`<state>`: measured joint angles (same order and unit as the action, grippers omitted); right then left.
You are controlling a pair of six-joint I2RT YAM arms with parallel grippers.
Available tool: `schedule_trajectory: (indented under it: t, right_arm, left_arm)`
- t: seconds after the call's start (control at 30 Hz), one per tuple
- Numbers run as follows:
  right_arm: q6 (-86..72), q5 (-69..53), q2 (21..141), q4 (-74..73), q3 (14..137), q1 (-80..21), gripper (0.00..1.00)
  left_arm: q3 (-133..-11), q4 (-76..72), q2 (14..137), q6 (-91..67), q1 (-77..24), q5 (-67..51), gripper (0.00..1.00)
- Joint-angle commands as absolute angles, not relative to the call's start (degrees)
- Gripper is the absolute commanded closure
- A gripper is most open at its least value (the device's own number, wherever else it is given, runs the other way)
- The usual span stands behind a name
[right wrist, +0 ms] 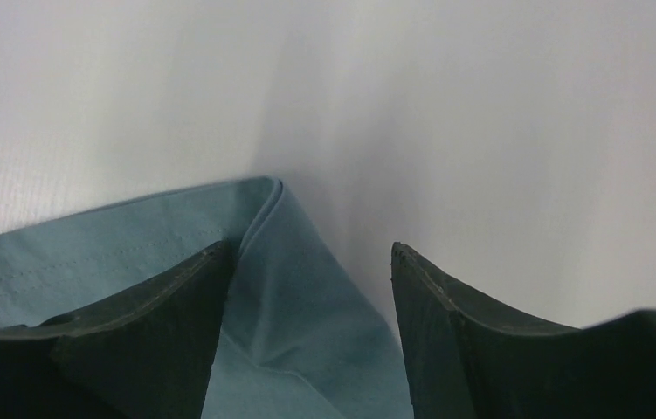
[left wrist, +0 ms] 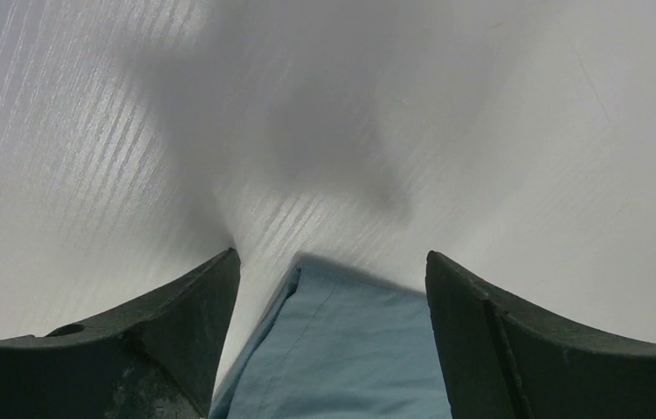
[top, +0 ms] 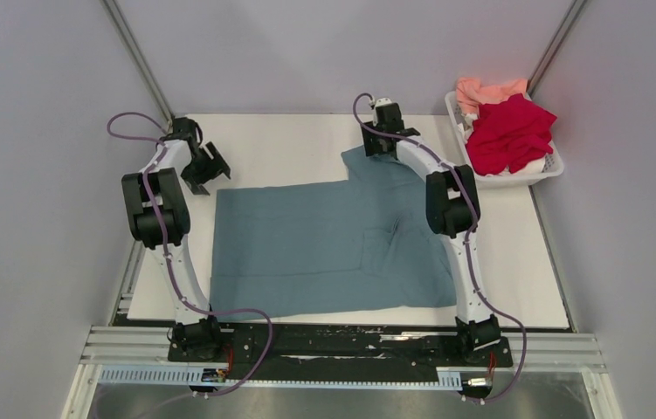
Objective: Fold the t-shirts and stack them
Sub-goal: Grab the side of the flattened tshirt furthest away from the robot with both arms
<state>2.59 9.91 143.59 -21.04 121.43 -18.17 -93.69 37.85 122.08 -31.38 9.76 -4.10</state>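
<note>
The teal-blue t-shirt (top: 324, 249) lies spread flat on the white table (top: 289, 140). My left gripper (top: 206, 175) is open just above its far left corner, and the corner (left wrist: 355, 349) shows between the fingers. My right gripper (top: 378, 140) is open over the far right sleeve, and a folded sleeve edge (right wrist: 307, 288) lies between its fingers. The crimson red t-shirt (top: 509, 133) and the salmon-pink t-shirt (top: 486, 92) lie crumpled in the white basket (top: 516, 179) at the far right.
The basket stands at the table's far right corner, close to the right arm. Grey walls with metal posts enclose the table. Bare white table surface lies beyond the shirt and along its left side.
</note>
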Motion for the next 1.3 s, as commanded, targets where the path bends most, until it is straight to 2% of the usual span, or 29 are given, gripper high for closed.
schedule_trajectory:
  t: [0.0, 0.17, 0.2, 0.37, 0.43, 0.5, 0.53, 0.57, 0.83, 1.07, 1.27]
  right_arm:
    - [0.6, 1.3, 140.5, -20.5, 119.7, -17.0, 0.34]
    - [1.0, 1.0, 141.2, -20.4, 119.1, -16.6, 0.37]
    - [1.0, 1.0, 141.2, -20.4, 119.0, -16.5, 0.39]
    - [0.6, -2.2, 141.2, -20.4, 118.5, -16.3, 0.51]
    - [0.4, -2.7, 141.2, -20.5, 118.4, -16.2, 0.55]
    - [0.3, -3.0, 141.1, -20.4, 118.5, -16.2, 0.61]
    - [0.3, -3.3, 141.0, -20.5, 118.6, -16.2, 0.66]
    - [0.4, -3.5, 140.9, -20.4, 118.6, -16.2, 0.70]
    - [0.9, -4.0, 139.6, -20.4, 118.7, -16.2, 1.00]
    - [2.6, -4.4, 133.5, -20.4, 115.1, -16.1, 1.00]
    - [7.7, -7.3, 121.8, -20.2, 103.0, -16.4, 1.00]
  left_arm:
    - [-96.6, 41.1, 125.5, -28.8, 9.6, -8.3, 0.17]
    - [-95.2, 42.7, 126.5, -27.7, 8.8, -12.4, 0.33]
    - [-94.8, 42.5, 126.3, -27.6, 8.6, -12.6, 0.40]
    - [-94.8, 43.9, 125.8, -27.1, 7.9, -11.4, 0.59]
    - [-96.0, 45.4, 126.5, -26.7, 7.7, -10.9, 0.69]
    - [-96.2, 45.9, 126.5, -26.9, 7.7, -10.8, 0.83]
    - [-96.0, 45.9, 126.3, -27.0, 7.6, -10.7, 0.97]
    - [-96.0, 46.0, 126.1, -27.0, 7.6, -10.7, 0.99]
    - [-89.5, 38.2, 116.7, -28.3, 7.4, -9.6, 1.00]
    - [-81.7, 32.4, 107.0, -29.7, 7.3, -8.5, 1.00]
    - [-74.5, 28.3, 100.7, -31.1, 6.9, -8.9, 1.00]
